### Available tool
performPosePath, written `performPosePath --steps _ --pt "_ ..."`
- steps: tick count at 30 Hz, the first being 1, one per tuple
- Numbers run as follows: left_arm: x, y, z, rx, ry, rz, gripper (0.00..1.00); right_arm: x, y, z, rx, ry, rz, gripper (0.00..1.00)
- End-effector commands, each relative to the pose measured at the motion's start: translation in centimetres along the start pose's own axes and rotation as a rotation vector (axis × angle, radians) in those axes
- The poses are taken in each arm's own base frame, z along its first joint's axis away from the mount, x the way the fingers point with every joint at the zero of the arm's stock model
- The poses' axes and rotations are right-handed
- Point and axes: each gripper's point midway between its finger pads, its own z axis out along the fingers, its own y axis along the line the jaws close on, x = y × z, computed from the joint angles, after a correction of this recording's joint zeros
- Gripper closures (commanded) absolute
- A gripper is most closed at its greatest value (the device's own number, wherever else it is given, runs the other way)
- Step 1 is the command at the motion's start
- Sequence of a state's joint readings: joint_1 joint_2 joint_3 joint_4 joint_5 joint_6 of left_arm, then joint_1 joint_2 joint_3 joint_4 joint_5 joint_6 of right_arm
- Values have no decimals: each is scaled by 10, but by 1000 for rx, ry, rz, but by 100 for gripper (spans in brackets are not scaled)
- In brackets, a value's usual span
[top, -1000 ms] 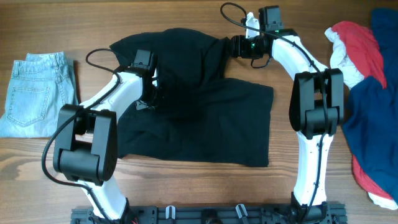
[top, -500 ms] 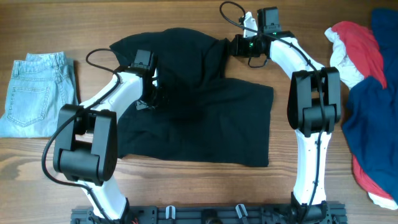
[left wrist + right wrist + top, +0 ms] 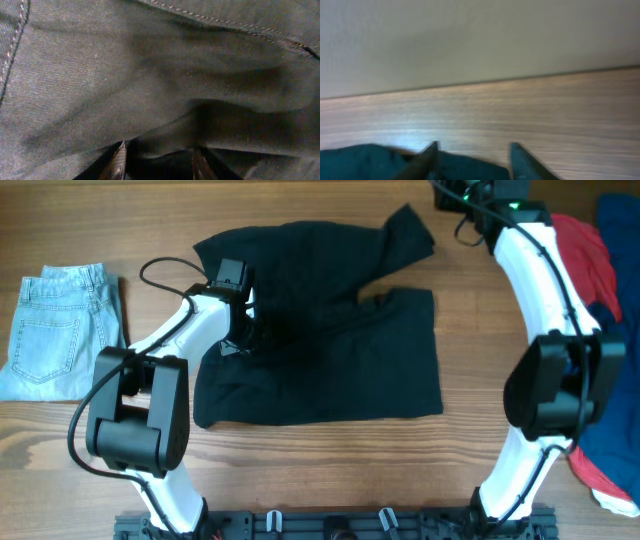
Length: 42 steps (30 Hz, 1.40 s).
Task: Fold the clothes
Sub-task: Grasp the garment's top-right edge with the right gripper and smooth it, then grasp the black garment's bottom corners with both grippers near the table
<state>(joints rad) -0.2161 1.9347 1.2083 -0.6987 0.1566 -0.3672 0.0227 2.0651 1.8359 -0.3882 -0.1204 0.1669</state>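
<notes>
One black garment (image 3: 330, 360) lies on the tabletop (image 3: 320, 470), one folded jeans (image 3: 55, 330) left, one clothes heap (image 3: 618, 320) right, bare wood in front. Left gripper (image 3: 159, 161) jaws are apart, perhaps pinching cloth; right gripper (image 3: 472, 157) jaws are apart.

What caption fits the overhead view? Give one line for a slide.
Left gripper rests on a black garment mid-table; folded jeans lie left, red and blue clothes piled right.

The worktop (image 3: 330, 470) is light brown wood, its grain running from side to side. In the blurred right wrist view its far edge meets a plain pale wall (image 3: 480, 40). A black rail (image 3: 330, 525) lines the near edge.
</notes>
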Motion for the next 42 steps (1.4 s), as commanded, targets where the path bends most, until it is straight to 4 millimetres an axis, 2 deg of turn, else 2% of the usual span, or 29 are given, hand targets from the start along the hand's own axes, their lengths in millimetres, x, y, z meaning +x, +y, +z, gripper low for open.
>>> performPosePath --steps 1,5,7,8,9,10,11,12,14,15,17,19,22,24,25,27,31,34,38,40,42 --pt "14 16 18 -59 62 -3 57 20 -23 -2 107 83 -13 30" --pt "14 17 18 -59 62 -3 57 79 -31 -9 135 311 1 26" --pt "14 16 18 -59 62 -3 57 105 -23 -14 82 407 12 26" --pt "14 16 18 -59 62 -3 57 120 -14 -17 19 466 -2 29" --pt "15 17 18 -59 63 -3 56 146 -9 -26 -21 567 -5 37" --pt "15 17 18 -61 67 -4 55 160 -11 -32 -14 621 7 46" --pt "17 18 18 -63 72 -4 54 175 -12 -38 -9 676 20 47" --pt "18 19 17 -66 78 -7 54 194 -11 -47 -14 753 36 46" --pt "21 19 15 -70 86 -8 53 226 -14 -61 -5 866 55 37" --pt "20 19 15 -70 85 -8 52 232 -14 -60 -8 873 54 33" --pt "20 19 15 -69 85 -8 50 241 -7 -54 -44 867 56 33" --pt "24 20 14 -73 99 -10 47 245 16 -47 -152 842 10 34" --pt "24 20 11 -75 99 2 42 221 42 -22 -190 696 -85 32" --pt "17 15 0 -60 65 7 40 200 58 -6 -204 583 -136 30" --pt "9 10 -11 -43 29 12 38 183 55 7 -135 494 -140 28" --pt "1 3 -28 -21 -22 20 37 160 46 19 -31 385 -84 25" --pt "-3 -2 -46 1 -69 27 35 141 56 27 -64 301 -42 28" --pt "-4 -3 -45 1 -70 28 35 155 57 37 -68 334 6 29" --pt "-4 -3 -45 1 -70 28 35 198 49 53 -52 445 44 30" --pt "-2 -2 -45 -3 -62 26 34 223 20 43 91 544 48 39" --pt "0 -1 -45 -6 -55 25 34 243 -16 17 312 639 127 42"
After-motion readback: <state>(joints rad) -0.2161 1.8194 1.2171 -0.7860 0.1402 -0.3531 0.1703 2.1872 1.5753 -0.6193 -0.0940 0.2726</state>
